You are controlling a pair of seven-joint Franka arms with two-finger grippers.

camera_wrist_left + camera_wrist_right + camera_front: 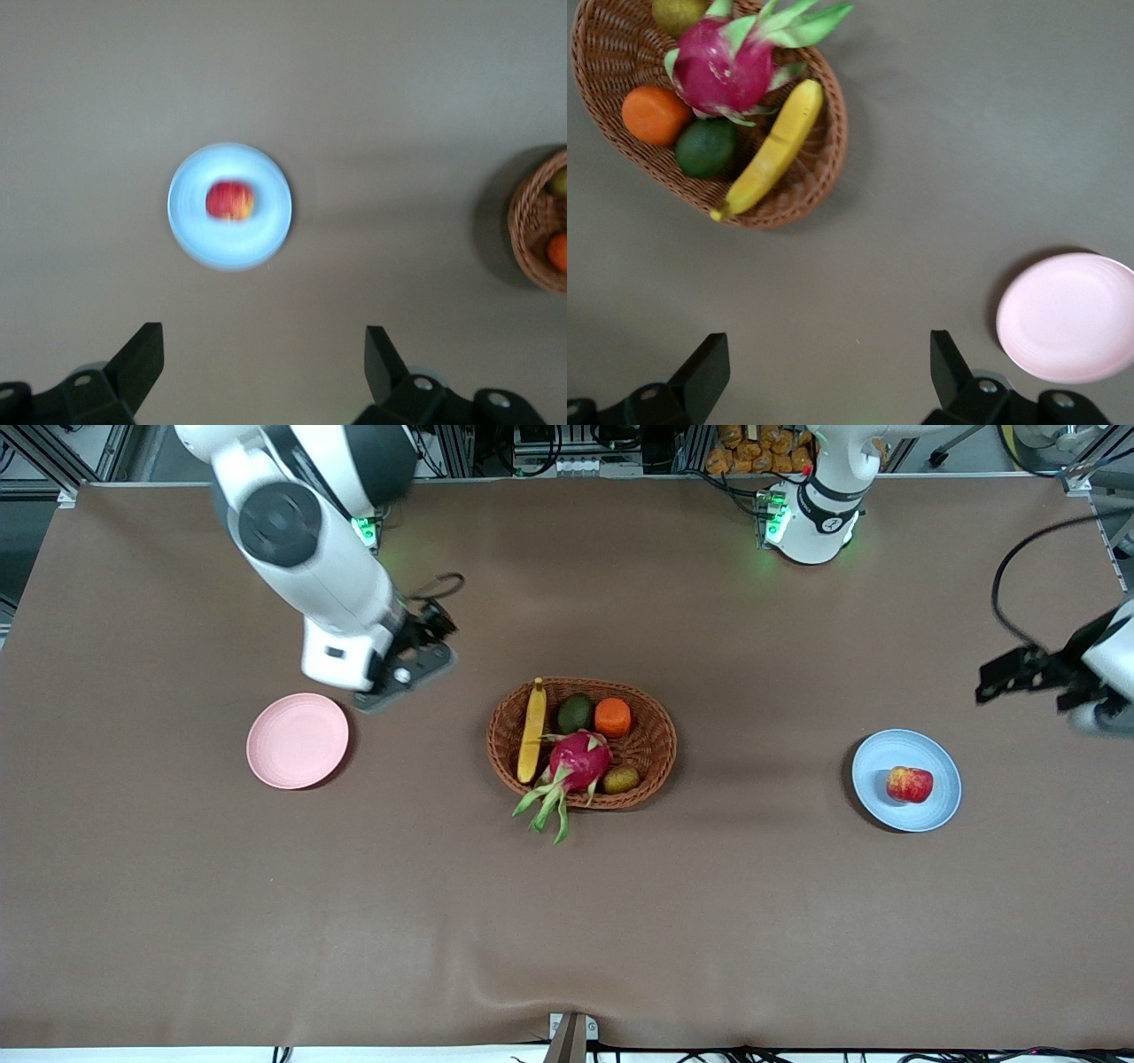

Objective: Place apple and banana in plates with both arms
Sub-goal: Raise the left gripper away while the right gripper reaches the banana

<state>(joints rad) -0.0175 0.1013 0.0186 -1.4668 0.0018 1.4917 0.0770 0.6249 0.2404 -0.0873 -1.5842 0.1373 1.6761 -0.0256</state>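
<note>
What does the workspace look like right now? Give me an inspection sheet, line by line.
Surface: brown cloth-covered table, slight wrinkle at the front edge.
Job's things: apple on blue plate; banana in wicker basket; pink plate empty.
Clutter: dragon fruit, orange fruit, avocado, kiwi, all in the basket.
Grippers: left gripper open, empty, above table beside the blue plate; right gripper open, empty, between the pink plate and basket.
Cables: black cable looping to the left arm.
Surroundings: metal framing, clutter past the table.
</note>
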